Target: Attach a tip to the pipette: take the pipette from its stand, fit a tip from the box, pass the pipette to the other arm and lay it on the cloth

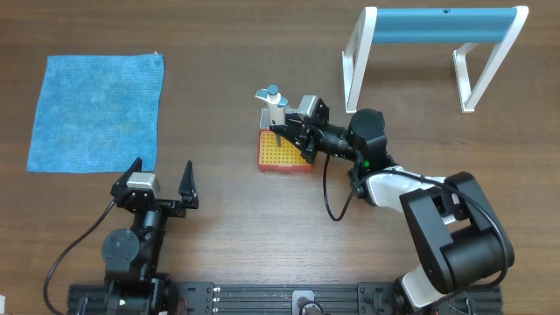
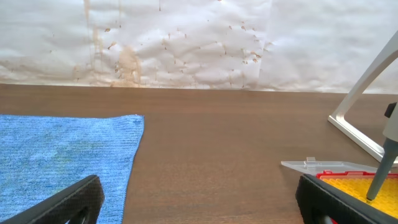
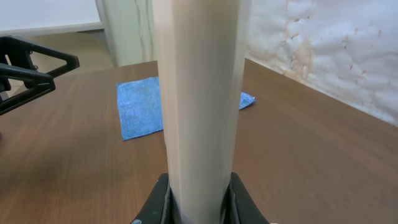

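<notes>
Top view, my right tool (image 1: 283,131) clamps the pipette (image 1: 275,105), tip box (image 1: 284,157) directly beneath, left tool (image 1: 162,178) gaping beside the cloth (image 1: 96,112); left wrist, cloth lies just ahead of it; right wrist, pipette rises from my grip.

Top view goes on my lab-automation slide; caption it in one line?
Right gripper holds a white plastic pipette over the orange rectangular tip box; left gripper sits open near the blue cloth.
</notes>
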Motion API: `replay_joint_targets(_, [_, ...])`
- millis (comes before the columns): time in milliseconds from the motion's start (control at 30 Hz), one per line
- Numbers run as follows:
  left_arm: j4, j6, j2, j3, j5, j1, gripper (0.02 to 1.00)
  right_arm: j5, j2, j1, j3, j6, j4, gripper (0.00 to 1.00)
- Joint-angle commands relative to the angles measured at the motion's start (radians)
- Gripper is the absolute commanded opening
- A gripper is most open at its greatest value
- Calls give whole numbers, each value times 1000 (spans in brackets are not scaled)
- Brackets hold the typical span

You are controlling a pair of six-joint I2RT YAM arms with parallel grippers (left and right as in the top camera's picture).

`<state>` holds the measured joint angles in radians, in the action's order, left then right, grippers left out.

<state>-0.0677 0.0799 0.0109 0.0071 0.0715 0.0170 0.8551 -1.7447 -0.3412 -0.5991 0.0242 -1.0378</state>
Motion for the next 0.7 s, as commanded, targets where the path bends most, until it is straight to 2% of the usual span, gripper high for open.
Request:
replay_joint_targets(33, [-8,-9,-8,-2,-10,3,998,-6,114,7,5,4,11,75])
replay_joint_targets(267, [-8,-9,-8,-2,-10,3,998,-6,279,7,-132,-53,324,73])
replay_joint_targets(467, [-8,-9,-8,-2,-10,3,998,-6,311,7,-394,-79,604,75])
replay_joint_targets(700, [-8,-9,-8,-2,-9,3,998,-5,318,24,-428,-78,640,75])
